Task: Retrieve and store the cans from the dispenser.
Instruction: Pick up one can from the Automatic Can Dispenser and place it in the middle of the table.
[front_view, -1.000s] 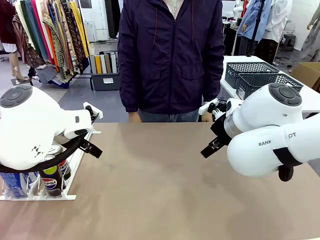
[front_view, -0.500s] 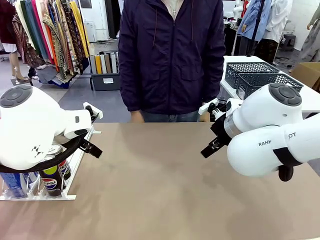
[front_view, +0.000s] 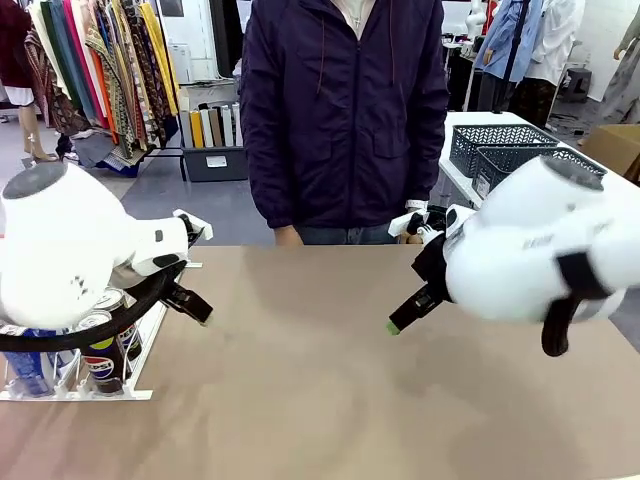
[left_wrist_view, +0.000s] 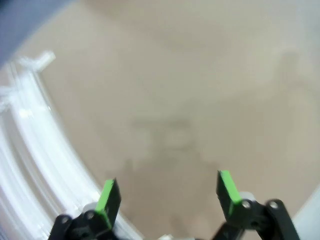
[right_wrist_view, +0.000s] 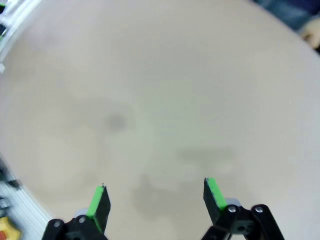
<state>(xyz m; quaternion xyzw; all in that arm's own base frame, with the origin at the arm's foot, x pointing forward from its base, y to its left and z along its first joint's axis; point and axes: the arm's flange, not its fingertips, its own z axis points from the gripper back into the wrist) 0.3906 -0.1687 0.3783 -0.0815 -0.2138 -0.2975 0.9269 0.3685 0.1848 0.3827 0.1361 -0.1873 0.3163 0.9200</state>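
The left pincer (left_wrist_view: 168, 194) is seen held apart in its wrist view, with nothing gripped between its black fingers and flat green pads. It is held over the matte beige surface (front_view: 330, 400). Just beside it, the thin white wire lanes of the dispenser (left_wrist_view: 30, 145) are shown as blurred, curved parallel streaks.

In the front view the cans (front_view: 103, 362) are found at the near end of the dispenser, at the left edge of the surface. They are partly hidden by the rounded, glossy white left arm (front_view: 60, 255). Slim cylinders with silver tops can be made out, one black with the round Pepsi logo and one blue.

The right pincer (right_wrist_view: 156, 198) is likewise spread apart and empty over bare surface, well apart from the dispenser. A person (front_view: 345, 110) in a dark zipped jacket is seen at the far edge, and dark grey perforated baskets (front_view: 500, 150) are seen behind on the right.
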